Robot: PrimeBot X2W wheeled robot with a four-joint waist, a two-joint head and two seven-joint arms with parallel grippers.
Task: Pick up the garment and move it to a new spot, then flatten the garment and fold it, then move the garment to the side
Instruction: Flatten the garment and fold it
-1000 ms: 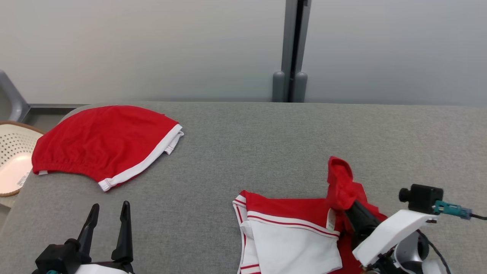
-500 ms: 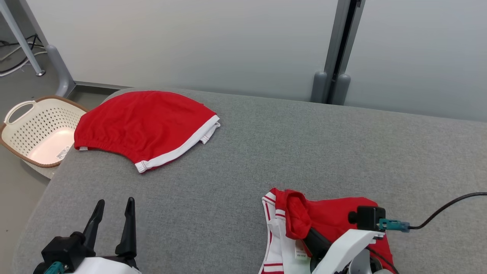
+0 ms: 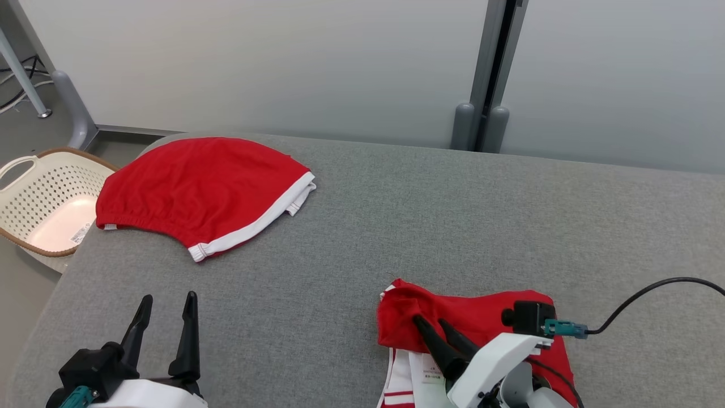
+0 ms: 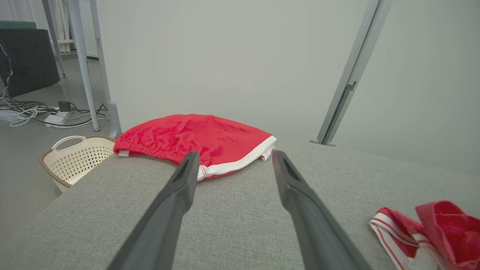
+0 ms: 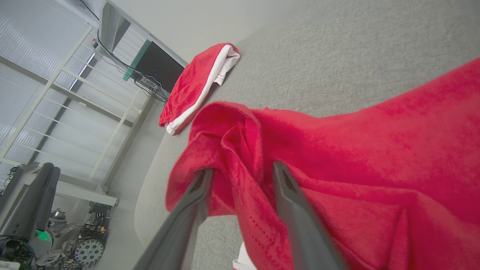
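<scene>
The garment, red with white striped trim, lies bunched at the near right of the grey padded table. A red flap is folded over to its left end. My right gripper rests on that flap, its jaws parted, with a ridge of red cloth lying loosely between the fingers. The garment's striped edge also shows in the left wrist view. At the near left, my left gripper hovers open and empty above bare table, and the left wrist view shows its fingers spread wide.
A second red piece with white edging lies flat at the table's far left corner. A cream perforated basket stands on the floor beyond the table's left edge. A black cable trails from my right wrist.
The head camera has shifted. My right gripper carried the raised red flap leftward and down across the garment, and its jaws have parted. The left gripper has moved only slightly.
</scene>
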